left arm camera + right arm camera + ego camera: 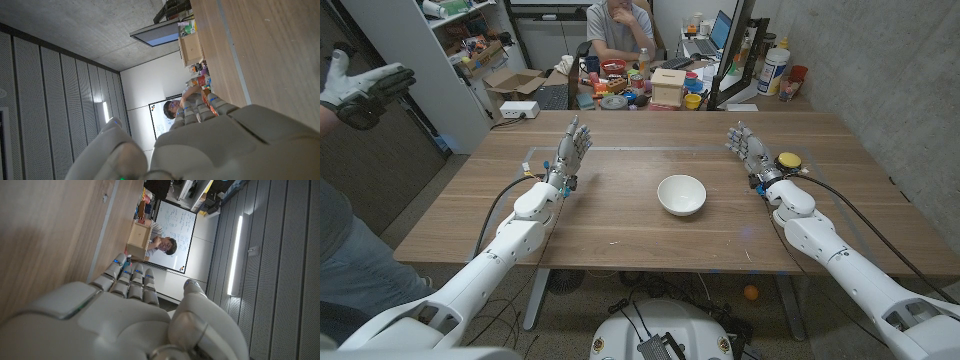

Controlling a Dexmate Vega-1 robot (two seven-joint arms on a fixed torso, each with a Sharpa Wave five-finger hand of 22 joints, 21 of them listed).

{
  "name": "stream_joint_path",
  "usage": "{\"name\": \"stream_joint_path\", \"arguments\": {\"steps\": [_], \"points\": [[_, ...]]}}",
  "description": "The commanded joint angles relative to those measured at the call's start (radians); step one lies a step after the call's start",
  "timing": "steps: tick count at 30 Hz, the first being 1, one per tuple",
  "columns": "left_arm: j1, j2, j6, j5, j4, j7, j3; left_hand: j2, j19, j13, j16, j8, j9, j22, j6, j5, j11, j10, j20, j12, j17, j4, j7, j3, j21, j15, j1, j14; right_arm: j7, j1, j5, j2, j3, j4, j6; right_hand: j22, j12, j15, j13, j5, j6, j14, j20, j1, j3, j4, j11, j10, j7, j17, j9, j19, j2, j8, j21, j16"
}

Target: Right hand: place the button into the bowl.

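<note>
A white bowl [681, 194] stands on the wooden table [620, 225] near its middle. The button [788, 161], yellow on a dark base, lies at the right side of the table. My right hand [749, 150] stands just left of the button, fingers straight and apart, holding nothing; its back [125, 310] fills the lower part of the right wrist view. My left hand [570, 152] stands on the left side of the table, fingers extended and empty, seen from behind [220, 135] in the left wrist view.
A person sits behind the table's far edge among cluttered items [640, 85] and a wooden box [668, 86]. Another person's gloved hand [362, 88] shows at the far left. Black cables run along both arms.
</note>
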Motion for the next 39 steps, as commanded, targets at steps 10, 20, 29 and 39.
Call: {"name": "stream_joint_path", "arguments": {"steps": [10,20,29,39], "points": [[0.034,-0.091,0.059,0.093,-0.015,-0.07,-0.12,0.008,-0.02,-0.006,-0.001,0.004,0.002,0.001,-0.006,0.013,-0.001,-0.01,-0.047,0.003,0.001,-0.005,-0.003,0.001,-0.001,0.0,0.011,-0.015,0.031,-0.014,-0.027,0.028,0.039,-0.007,-0.023,0.002,0.002,0.001,0.001,0.008,-0.003,0.002,-0.007,0.013,0.01,-0.003,0.005,-0.007,0.003,0.003,0.005,0.007,0.004,0.004,-0.002,0.005],[0.032,-0.123,0.081,0.126,-0.009,-0.092,-0.151,0.015,-0.029,-0.011,-0.002,0.004,0.002,0.001,-0.006,0.018,-0.003,-0.014,-0.034,0.001,0.001,-0.007,-0.009,-0.001,-0.003,-0.002,0.013,-0.018,0.046,-0.019,-0.032,0.034,0.047,-0.01,-0.012,0.002,0.006,0.0,0.002,0.009,0.0,0.007,-0.012,0.019,0.012,-0.008,0.001,0.002,0.004,0.001,0.005,0.012,0.005,0.007,-0.008,0.007],[0.035,-0.136,0.095,0.153,-0.023,-0.098,-0.172,0.021,-0.035,-0.016,-0.003,0.003,0.002,0.001,-0.006,0.022,-0.005,-0.016,-0.027,0.0,0.001,-0.008,-0.011,-0.002,-0.005,-0.002,0.015,-0.022,0.024,-0.033,-0.064,0.008,0.053,-0.038,-0.018,0.001,0.008,0.005,0.002,0.01,0.005,0.011,-0.005,0.037,0.02,-0.021,0.003,0.005,0.007,-0.002,0.005,0.017,0.009,0.01,-0.013,0.007],[0.032,-0.151,0.104,0.167,-0.019,-0.107,-0.187,0.026,-0.038,-0.019,-0.003,0.004,0.002,0.002,-0.003,0.025,-0.009,-0.011,-0.025,0.002,0.001,-0.01,-0.014,-0.002,-0.005,-0.003,0.017,-0.022,-0.03,-0.069,-0.108,-0.051,0.073,-0.11,-0.033,0.001,0.014,0.005,0.004,0.011,0.009,0.009,0.001,0.074,0.032,-0.048,0.003,0.019,0.001,-0.006,0.006,0.016,0.009,0.012,-0.024,0.005]]}}
